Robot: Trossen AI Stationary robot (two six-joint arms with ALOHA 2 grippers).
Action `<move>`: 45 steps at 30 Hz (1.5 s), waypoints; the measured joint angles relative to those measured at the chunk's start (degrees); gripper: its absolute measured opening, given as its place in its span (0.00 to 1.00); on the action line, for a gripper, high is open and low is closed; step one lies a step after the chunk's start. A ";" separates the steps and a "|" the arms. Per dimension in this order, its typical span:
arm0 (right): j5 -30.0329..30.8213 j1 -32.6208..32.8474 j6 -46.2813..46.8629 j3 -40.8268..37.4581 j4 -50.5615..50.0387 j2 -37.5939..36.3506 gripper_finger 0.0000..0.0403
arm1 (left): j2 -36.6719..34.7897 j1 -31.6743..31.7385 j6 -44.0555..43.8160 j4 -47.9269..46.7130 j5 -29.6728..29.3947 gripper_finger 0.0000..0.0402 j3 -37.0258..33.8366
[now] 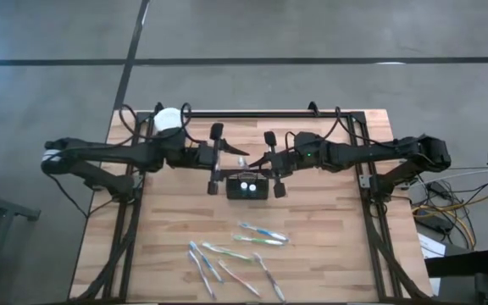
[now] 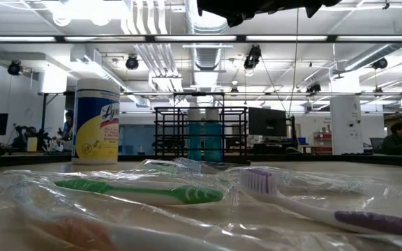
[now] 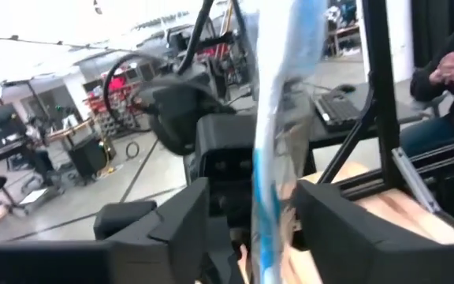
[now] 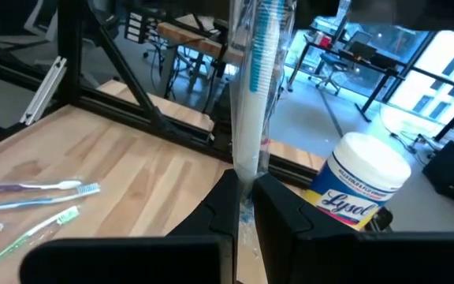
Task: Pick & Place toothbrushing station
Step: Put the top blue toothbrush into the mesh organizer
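The black wire caddy (image 1: 246, 188) stands at the table's middle and also shows in the low view (image 2: 201, 132), with two blue bottles inside. My right gripper (image 4: 247, 207) is shut on a wrapped pale blue and white toothbrush (image 4: 252, 87) just above the caddy's far side (image 1: 242, 159). My left gripper (image 3: 251, 225) is open. Its fingers stand on either side of the same toothbrush (image 3: 278, 118), facing the right gripper. Several wrapped toothbrushes (image 1: 235, 254) lie flat on the table's near part. My right gripper pinches the wrapped toothbrush's white handle near its end (image 4: 247, 170) between its two fingers. It comes level from the table's right. The brush sticks upright from the fingertips, bristle end (image 4: 262, 47) away from them, lifted clear. My left gripper: I cannot tell whether its fingers (image 3: 321, 217) touch the wrapper.
A white-lidded yellow Lysol jar (image 1: 169, 119) stands at the table's far left and shows in the low view (image 2: 95, 120) and the right wrist view (image 4: 361, 189). The black table frame (image 1: 358, 127) runs along the edges. People sit in the room beyond.
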 joint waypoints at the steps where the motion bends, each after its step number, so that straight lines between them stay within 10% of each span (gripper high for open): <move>1: 0.00 0.00 0.00 0.00 0.00 0.00 0.05 | -0.10 0.00 0.00 0.04 0.25 0.42 0.00; 9: 0.44 -0.02 -0.97 -0.02 -0.16 0.00 0.05 | 1.76 -0.02 1.90 0.07 0.82 0.06 -0.02; 28: -0.98 -0.22 5.29 -0.81 -3.50 -8.99 0.45 | -16.02 2.84 1.62 -18.24 1.75 0.06 -1.68; 45: -2.08 -0.24 11.40 -20.21 -1.81 -40.85 0.03 | -29.08 7.88 -7.39 -4.80 9.64 0.06 -24.89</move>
